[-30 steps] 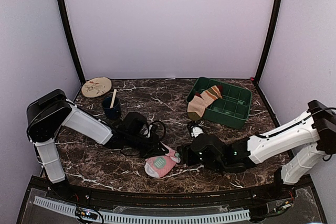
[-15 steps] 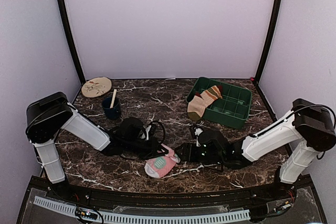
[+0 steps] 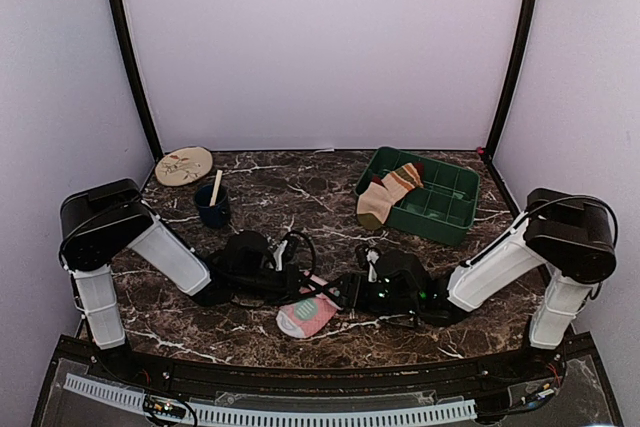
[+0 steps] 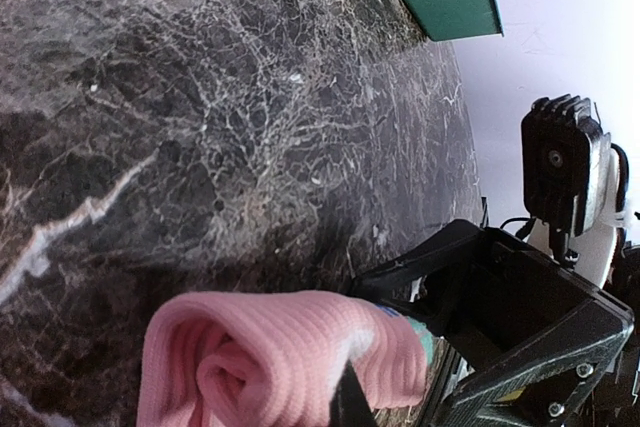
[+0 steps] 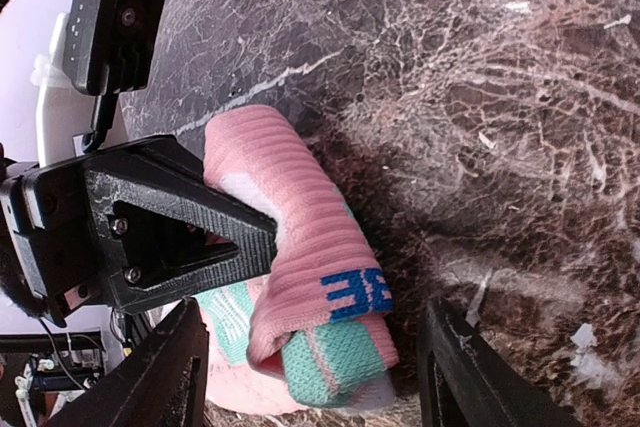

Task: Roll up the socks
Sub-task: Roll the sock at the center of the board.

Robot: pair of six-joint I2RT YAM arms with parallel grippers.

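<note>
Left end effector (image 3: 303, 285) lies low on the tabletop (image 3: 300, 197), pressed together on the rolled cuff end of the pink sock (image 3: 305, 315). In the left wrist view the pink ribbed fabric (image 4: 270, 357) is coiled into a tight spiral right at its fingers. From the right wrist view, one black finger (image 5: 235, 237) of the left end effector presses against the side of the roll (image 5: 300, 217), with mint-green toe fabric bunched beneath.

Right end effector (image 3: 345, 292) faces it from the other side, spread wide. Its fingers (image 5: 180, 367) stand on either side of the roll without touching it.

Pink sock sits near the front middle of the tabletop, between the two arms. Tan sock (image 3: 385, 197) hangs over the near left rim of the green tray (image 3: 450, 212) at the back right, well apart from both arms. A dark cup (image 3: 212, 209) holding a stick stands at the back left.
</note>
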